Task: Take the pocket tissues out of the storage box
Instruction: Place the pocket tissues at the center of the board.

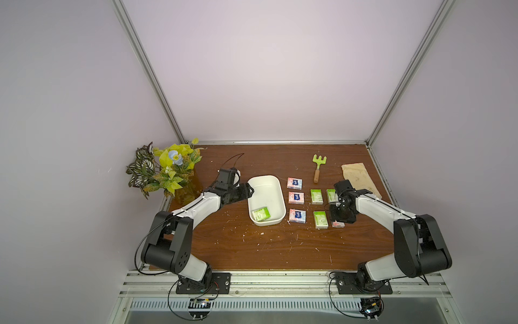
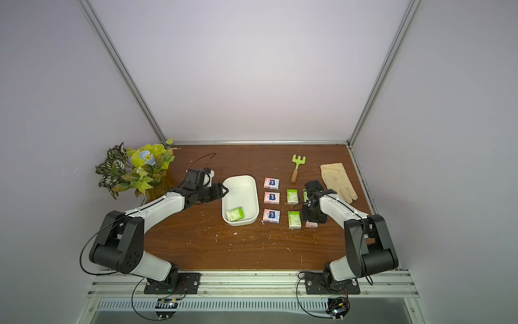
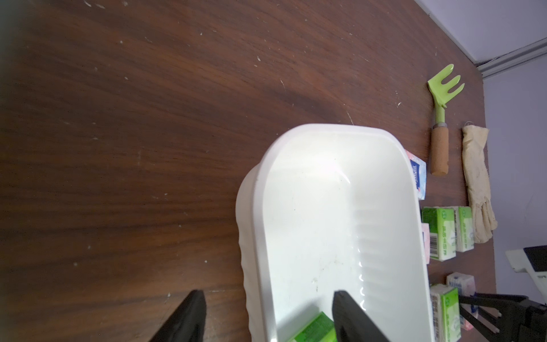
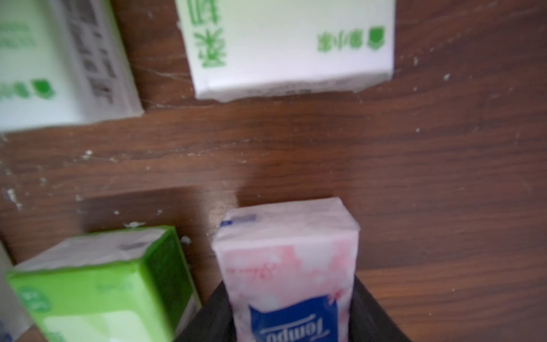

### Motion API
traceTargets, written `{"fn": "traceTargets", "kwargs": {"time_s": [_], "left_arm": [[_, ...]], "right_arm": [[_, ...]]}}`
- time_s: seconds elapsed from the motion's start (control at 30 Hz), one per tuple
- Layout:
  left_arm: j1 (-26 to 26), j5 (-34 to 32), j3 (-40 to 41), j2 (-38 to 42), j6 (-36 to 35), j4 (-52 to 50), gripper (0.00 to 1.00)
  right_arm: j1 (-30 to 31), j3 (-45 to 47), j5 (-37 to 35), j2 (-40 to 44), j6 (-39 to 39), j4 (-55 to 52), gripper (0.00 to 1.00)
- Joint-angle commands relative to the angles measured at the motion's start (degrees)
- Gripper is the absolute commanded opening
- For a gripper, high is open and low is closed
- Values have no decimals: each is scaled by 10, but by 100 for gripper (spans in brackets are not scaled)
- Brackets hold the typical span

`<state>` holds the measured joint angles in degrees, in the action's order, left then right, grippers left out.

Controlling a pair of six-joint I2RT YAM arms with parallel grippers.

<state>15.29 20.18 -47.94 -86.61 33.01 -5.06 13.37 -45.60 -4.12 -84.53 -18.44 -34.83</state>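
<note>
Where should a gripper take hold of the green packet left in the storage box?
Probably across its shorter width, on the two long edges, coming straight down from above. The green packet lies flat on the floor of the storage box, tucked into a near corner, so the walls block any sideways approach.

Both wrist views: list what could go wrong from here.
1. The left end effector stands open astride the wall of the white plastic storage box; closing may pinch the wall, not the green-and-white tissue packet inside.
2. The right end effector holds a pink-white tissue packet close beside a neighbouring green packet; withdrawing could nudge it.
</note>
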Motion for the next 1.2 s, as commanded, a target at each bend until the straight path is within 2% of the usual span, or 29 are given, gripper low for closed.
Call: {"fn": "traceTargets", "kwargs": {"time_s": [0.0,0.3,0.53,0.77,0.93,1.0,1.17], "left_arm": [[-4,-9,-8,12,-9,-15,64],[-8,-5,-8,18,-11,-13,65],[-14,-5,1,36,-11,-11,65],[-36,12,25,65,-5,-4,62],[-44,16,37,77,-5,-4,59],[-45,20,40,79,-5,-4,58],[-52,35,54,79,-5,-2,56]], "right_arm": [[-3,4,1,2,-2,-1,62],[-2,-55,3,46,9,-35,79],[17,-143,28,67,8,-81,81],[142,-257,-29,13,-39,-114,82],[242,-349,-10,-62,-70,-109,81],[278,-383,15,-91,-47,-98,81],[323,-451,100,-158,97,-87,81]]}}
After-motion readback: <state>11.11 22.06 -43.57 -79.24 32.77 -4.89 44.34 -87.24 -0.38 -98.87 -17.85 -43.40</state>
